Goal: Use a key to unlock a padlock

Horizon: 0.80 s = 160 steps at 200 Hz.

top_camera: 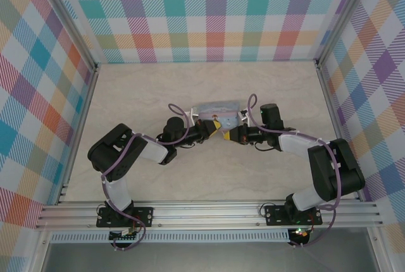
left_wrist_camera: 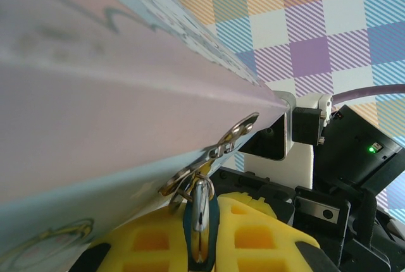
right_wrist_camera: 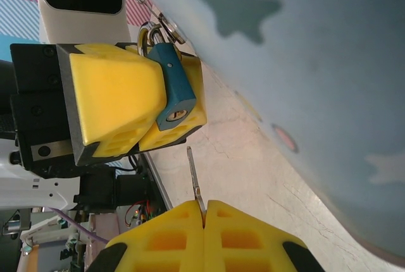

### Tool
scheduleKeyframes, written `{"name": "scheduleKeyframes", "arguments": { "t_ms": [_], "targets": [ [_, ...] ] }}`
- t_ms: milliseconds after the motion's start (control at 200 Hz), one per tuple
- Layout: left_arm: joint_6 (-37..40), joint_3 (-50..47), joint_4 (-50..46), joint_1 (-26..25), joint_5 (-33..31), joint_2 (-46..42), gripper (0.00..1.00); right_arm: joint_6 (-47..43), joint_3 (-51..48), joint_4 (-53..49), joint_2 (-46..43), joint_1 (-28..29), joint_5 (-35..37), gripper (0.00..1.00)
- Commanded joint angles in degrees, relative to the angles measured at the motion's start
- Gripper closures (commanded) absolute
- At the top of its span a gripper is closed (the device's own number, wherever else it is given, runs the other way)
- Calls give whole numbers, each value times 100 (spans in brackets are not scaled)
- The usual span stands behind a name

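The tiny blue padlock (right_wrist_camera: pixel 172 85) hangs by its thin shackle (left_wrist_camera: pixel 201 199) from the metal hasp (left_wrist_camera: pixel 234 134) of the pale-blue tin (right_wrist_camera: pixel 304 63). My left gripper (left_wrist_camera: pixel 204 218) is shut on the padlock's body, yellow pads on both sides. The keyhole (right_wrist_camera: pixel 176 116) faces my right gripper (right_wrist_camera: pixel 204 218), which is shut on the thin silver key (right_wrist_camera: pixel 195 180). The key's blade points up at the padlock; its tip stops a short gap below the keyhole, slightly to its right. From above, the left gripper (top_camera: pixel 212 126) and the right gripper (top_camera: pixel 229 134) meet in front of the tin (top_camera: pixel 218 107).
The tin lies at mid-table, close against both grippers. The pale table top (right_wrist_camera: pixel 253 158) lies beneath the key. Plaid walls (top_camera: pixel 215 12) enclose the table on three sides. The right arm's black wrist (left_wrist_camera: pixel 361 171) sits just beyond the padlock in the left wrist view.
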Motion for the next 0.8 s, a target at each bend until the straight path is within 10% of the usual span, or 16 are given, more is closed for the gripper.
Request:
{"name": "scheduleKeyframes", "arguments": {
  "t_ms": [0,795],
  "targets": [
    [264,221,518,-94,523,73,100,42,253,217,117,29,-362,97],
    [360,216,429,-98,467,215,100,-161,405,-20,353,99,-67,97]
  ]
}}
